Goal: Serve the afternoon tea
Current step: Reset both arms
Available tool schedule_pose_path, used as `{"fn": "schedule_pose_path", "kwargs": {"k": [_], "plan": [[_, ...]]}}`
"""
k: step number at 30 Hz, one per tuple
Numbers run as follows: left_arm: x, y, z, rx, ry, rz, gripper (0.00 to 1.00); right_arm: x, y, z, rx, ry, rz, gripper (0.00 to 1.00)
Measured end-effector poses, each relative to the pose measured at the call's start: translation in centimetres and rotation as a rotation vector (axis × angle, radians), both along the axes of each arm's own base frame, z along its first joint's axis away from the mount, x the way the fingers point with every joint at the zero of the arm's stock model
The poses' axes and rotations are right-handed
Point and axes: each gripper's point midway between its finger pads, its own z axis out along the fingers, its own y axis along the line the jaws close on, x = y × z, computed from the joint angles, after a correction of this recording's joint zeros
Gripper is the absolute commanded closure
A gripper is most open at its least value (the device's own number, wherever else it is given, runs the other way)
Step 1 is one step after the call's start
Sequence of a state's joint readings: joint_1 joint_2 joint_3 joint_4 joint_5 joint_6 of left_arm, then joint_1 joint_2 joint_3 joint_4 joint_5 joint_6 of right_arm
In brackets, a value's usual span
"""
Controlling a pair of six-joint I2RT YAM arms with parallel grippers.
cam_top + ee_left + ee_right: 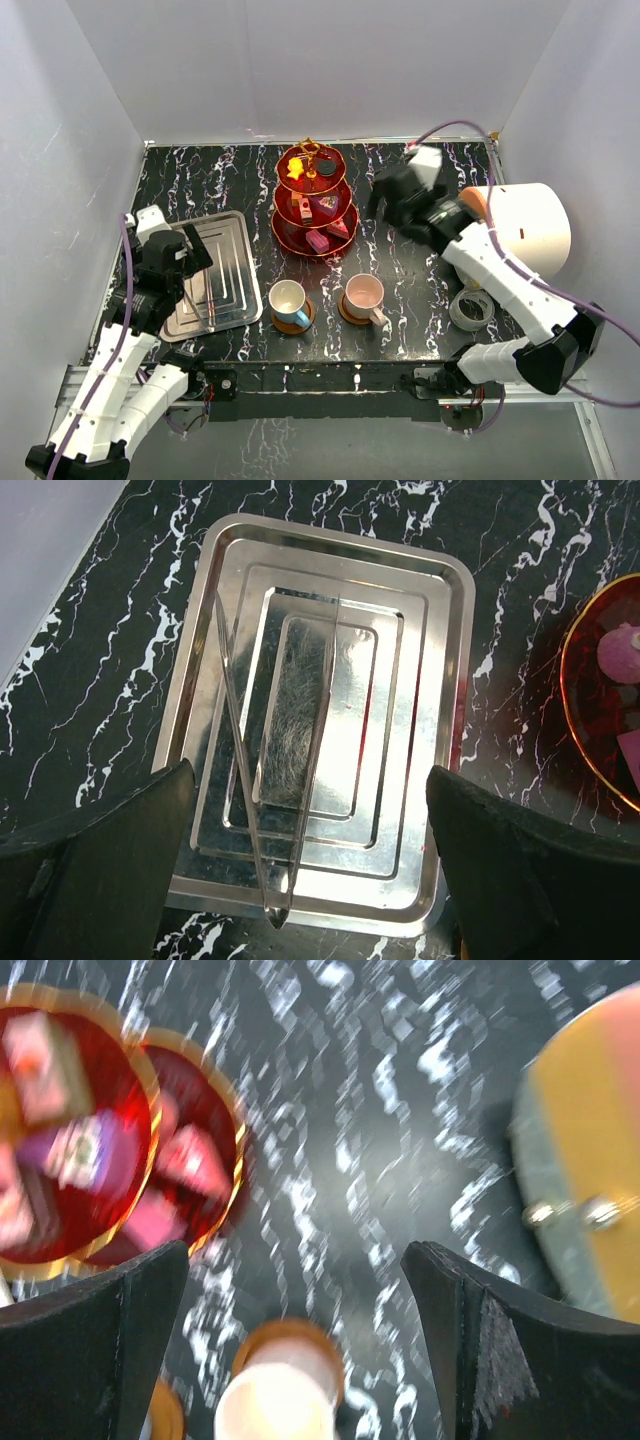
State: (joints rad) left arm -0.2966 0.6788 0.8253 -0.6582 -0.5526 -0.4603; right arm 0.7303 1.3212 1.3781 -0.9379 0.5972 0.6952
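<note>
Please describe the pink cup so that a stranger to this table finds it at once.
Find the red three-tier stand in the middle of the black marbled table. Two cups on brown saucers stand in front of it; the pink cup is the right one, the blue cup the left.

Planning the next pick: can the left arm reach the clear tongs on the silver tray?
Probably yes: the left pincer hangs open above the tray, and nothing covers the clear tongs.
</note>
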Motion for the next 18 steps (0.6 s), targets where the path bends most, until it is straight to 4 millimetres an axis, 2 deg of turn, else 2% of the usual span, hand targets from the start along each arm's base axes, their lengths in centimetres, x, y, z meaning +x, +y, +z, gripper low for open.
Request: {"fn": "schedule_pose_path", "kwargs": {"k": [2, 4, 9, 13, 18], "plan": [[0.3, -0.1, 0.1, 0.008, 0.023, -0.006, 0.01, 2.7, -3.8, 1.3, 0.001, -0.051, -0.077, 0.02], [0.9, -0.2, 1.1, 0.019, 0.047, -0.003, 0.01, 4.3, -6.5, 2.4, -0.009, -0.091, -0.120, 0.02], [3.7, -0.3, 6.3, 0.045, 0.026, 0.036, 0.01, 6.5, -10.5, 5.3, -0.024, -0.196, -0.158, 0.02], [5.0, 0.1, 10.8, 0.058, -0.033, 0.070, 0.01, 6.4, -12.1, 9.2, -0.036, -0.320, -0.159, 0.02], [4.9, 0.6, 13.5, 0.070, -0.082, 0.088, 0.01, 3.4, -12.5, 16.5, 0.011, -0.565, -0.097, 0.02]]}}
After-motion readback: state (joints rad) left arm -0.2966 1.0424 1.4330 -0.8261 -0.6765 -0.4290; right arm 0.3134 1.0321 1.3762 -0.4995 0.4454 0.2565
